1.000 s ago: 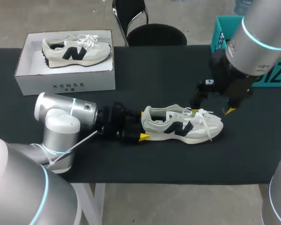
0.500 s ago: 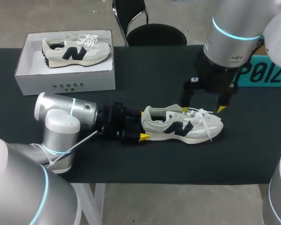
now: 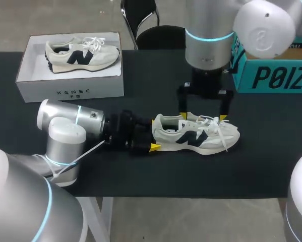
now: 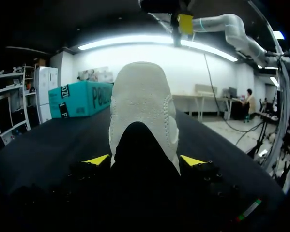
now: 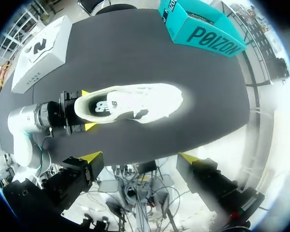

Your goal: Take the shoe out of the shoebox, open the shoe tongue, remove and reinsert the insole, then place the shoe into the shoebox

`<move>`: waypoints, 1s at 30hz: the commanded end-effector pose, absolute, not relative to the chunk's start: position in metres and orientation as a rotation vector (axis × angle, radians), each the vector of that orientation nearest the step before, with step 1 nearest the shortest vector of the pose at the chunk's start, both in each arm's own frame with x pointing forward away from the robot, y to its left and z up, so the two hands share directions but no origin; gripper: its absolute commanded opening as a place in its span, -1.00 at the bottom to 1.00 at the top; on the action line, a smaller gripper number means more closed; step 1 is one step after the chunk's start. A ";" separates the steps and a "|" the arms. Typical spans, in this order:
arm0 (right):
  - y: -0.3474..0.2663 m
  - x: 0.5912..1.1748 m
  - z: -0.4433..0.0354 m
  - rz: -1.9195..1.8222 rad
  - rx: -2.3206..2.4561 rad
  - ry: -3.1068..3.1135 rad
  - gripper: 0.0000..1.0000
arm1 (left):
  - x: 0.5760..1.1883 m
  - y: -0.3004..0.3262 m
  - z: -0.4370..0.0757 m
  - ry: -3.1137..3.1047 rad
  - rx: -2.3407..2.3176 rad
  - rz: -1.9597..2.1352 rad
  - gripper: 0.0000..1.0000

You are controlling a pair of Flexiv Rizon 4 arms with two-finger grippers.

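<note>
White mesh with a dark side logo marks the shoe, which is lying upright on the black table, outside the white shoebox, with its toe pointing toward the robot's right. The left gripper is coming in low along the table and is gripping the shoe's heel; in the left wrist view the heel is sitting between the two yellow fingertips, which are pressing on it from both sides. The right gripper is hanging over the laces and tongue with its fingers spread wide and pointing down; in the right wrist view the shoe is lying well ahead of the parted tips, clear of them. A second shoe is resting inside the shoebox at the far left of the table. A teal box is standing at the far right.
</note>
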State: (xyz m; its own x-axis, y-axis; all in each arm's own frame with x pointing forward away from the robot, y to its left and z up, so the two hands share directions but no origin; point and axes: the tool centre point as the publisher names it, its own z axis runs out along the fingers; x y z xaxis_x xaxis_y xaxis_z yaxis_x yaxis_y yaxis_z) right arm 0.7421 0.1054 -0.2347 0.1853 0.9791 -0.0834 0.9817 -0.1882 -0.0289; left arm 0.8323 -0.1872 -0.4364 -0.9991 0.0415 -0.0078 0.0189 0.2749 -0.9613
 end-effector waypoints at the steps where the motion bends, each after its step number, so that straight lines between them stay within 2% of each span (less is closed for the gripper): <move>1: 0.137 0.749 -0.245 -0.370 2.293 1.848 1.00 | 0.834 -0.190 -0.439 -2.494 -0.057 1.879 -1.00; 18: 0.128 0.747 -0.270 -0.147 2.404 1.763 1.00 | 0.834 -0.190 -0.439 -2.494 -0.057 1.879 -1.00; 30: 0.132 0.774 -0.285 -0.133 2.305 1.765 1.00 | 0.834 -0.190 -0.439 -2.494 -0.057 1.879 -1.00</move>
